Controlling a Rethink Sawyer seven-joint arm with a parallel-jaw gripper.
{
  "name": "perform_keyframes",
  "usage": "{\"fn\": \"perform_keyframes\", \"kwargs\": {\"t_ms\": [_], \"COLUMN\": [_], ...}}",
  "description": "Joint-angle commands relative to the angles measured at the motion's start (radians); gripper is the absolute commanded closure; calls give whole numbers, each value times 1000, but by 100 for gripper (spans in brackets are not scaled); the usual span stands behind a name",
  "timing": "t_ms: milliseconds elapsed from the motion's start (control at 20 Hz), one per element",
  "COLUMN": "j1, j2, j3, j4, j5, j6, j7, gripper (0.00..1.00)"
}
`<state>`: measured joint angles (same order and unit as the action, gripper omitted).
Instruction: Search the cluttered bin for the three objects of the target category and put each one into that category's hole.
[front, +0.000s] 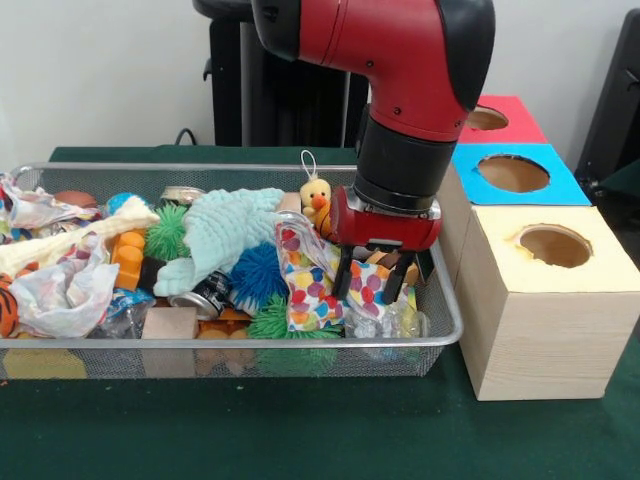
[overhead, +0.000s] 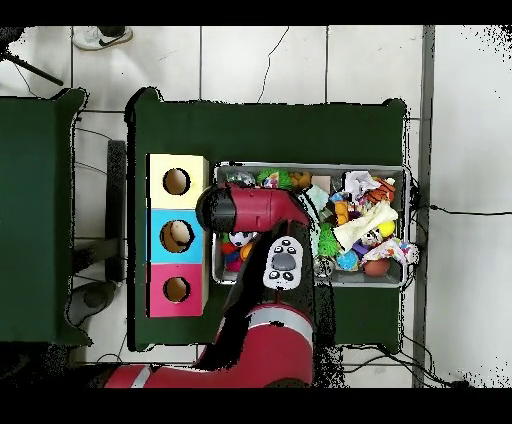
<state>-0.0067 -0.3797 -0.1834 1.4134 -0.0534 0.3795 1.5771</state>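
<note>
My gripper (front: 366, 294) is lowered into the right end of the wire bin (front: 448, 318). Its black fingers (front: 343, 276) stand open, straddling a polka-dot pouch (front: 305, 285). A yellow duck plush (front: 316, 196) sits just behind the gripper. Left of it lie a mint green plush (front: 225, 235), a blue spiky ball (front: 258, 272), two green spiky balls (front: 167, 232) and a drink can (front: 205, 295). To the right stand three boxes with holes: red (front: 487, 118), blue (front: 513, 172) and yellow (front: 555, 245). In the overhead view the arm (overhead: 250, 208) hides the gripper.
Crumpled plastic bags (front: 60, 290), an orange toy (front: 128, 255) and a wooden block (front: 170, 322) fill the bin's left part. Clear plastic (front: 395, 320) lies under the gripper. From above, the bin (overhead: 312, 167) adjoins the yellow (overhead: 176, 181), blue (overhead: 176, 235) and red (overhead: 176, 289) boxes.
</note>
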Motion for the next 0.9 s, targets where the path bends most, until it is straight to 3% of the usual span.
{"fn": "perform_keyframes", "kwargs": {"t_ms": [50,550,900], "j1": [16,-29,-35], "j2": [57,14,20], "j3": [-6,14,14], "j4": [11,22,27], "j5": [70,93,89], "j6": [-40,-1,-16], "j7": [297,209,206], "gripper": [0,0,0]}}
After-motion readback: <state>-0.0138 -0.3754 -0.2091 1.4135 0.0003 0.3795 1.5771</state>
